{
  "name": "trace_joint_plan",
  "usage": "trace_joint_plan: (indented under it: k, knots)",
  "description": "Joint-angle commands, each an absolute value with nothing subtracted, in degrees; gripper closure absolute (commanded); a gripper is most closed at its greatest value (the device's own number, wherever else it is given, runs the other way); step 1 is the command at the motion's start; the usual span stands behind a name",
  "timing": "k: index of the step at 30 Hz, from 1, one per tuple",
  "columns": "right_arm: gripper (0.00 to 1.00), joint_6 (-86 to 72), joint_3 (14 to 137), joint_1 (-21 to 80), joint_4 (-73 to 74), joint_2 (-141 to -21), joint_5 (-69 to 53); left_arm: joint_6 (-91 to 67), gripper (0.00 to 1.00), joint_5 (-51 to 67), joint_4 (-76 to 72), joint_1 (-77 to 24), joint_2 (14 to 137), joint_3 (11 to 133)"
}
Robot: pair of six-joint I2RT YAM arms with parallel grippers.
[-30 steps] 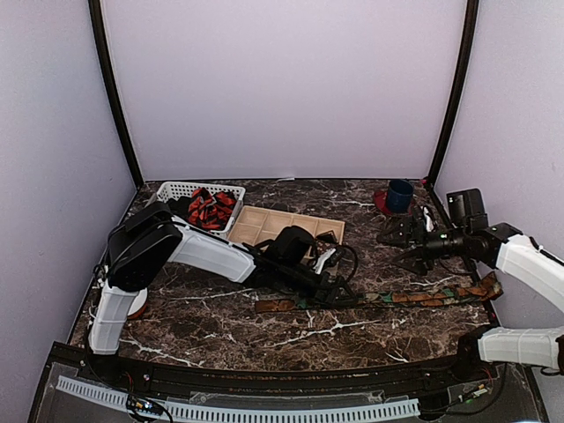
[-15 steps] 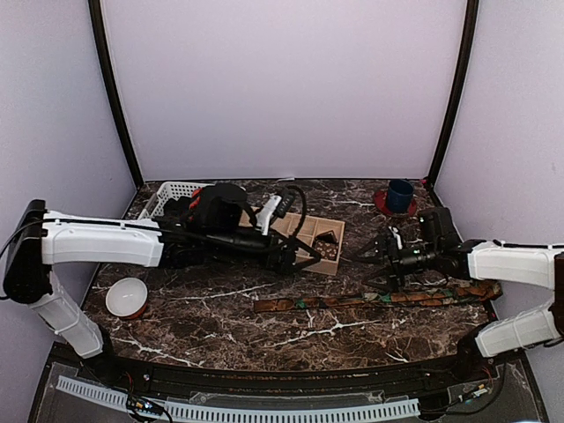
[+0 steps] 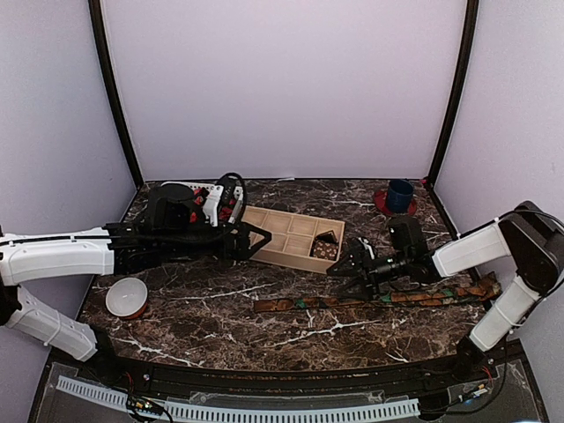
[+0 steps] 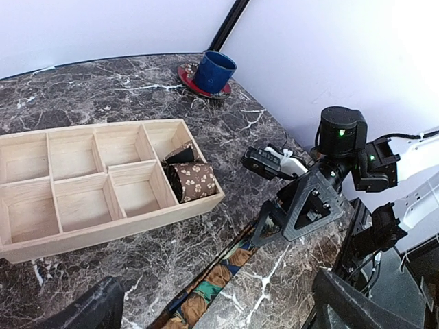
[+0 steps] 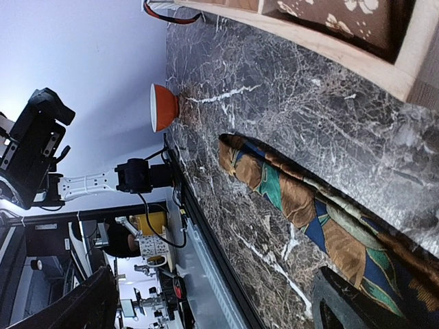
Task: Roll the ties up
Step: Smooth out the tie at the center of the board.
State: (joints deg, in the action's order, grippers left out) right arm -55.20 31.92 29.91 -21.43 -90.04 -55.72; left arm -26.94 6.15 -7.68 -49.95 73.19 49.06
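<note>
At lower centre, flat tie: brown-orange fabric necktie with green patches [image 3: 414, 298], unrolled on the dark marble table [image 3: 220, 330].
Right gripper [image 3: 344, 273]: jaws apart, low over the tie's middle; contact unclear.
Left gripper [image 3: 254, 240]: jaws apart, at the left end of the pale wooden compartment tray [image 4: 103, 232].
Tray: rolled brown dotted tie [image 4: 193, 180] sits in a right-end compartment.

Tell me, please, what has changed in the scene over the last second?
The left gripper pulled back leftward from the tie to the left end of the wooden tray. The right gripper swept left and nearer, close to the tie. Both are open; nothing was taken or released. The tie, tray, bowl and cup stayed put.
</note>
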Motion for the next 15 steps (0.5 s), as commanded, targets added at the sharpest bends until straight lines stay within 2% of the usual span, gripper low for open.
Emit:
trace_joint_plan:
  k: [1, 10, 13, 15]
  knots:
    - [0.02, -54.2, 31.5, 30.3, -28.6, -93.7, -57.3, -30.2, 0.01, 2.0, -11.3, -48.6, 67.2, 45.2]
    - [0.0, -55.8, 24.4, 30.0, -38.5, -101.0, -56.9, -27.4, 0.01, 10.5, 3.1, -44.6, 71.8, 48.7]
    - [0.01, -57.7, 24.0, 30.0, -39.5, -98.8, -56.8, -25.4, 0.01, 10.5, 3.2, -44.6, 72.1, 47.5]
    - [0.01, -55.4, 25.9, 30.1, -33.8, -94.7, -55.6, -22.3, 0.01, 12.0, 1.8, -44.6, 71.1, 45.6]
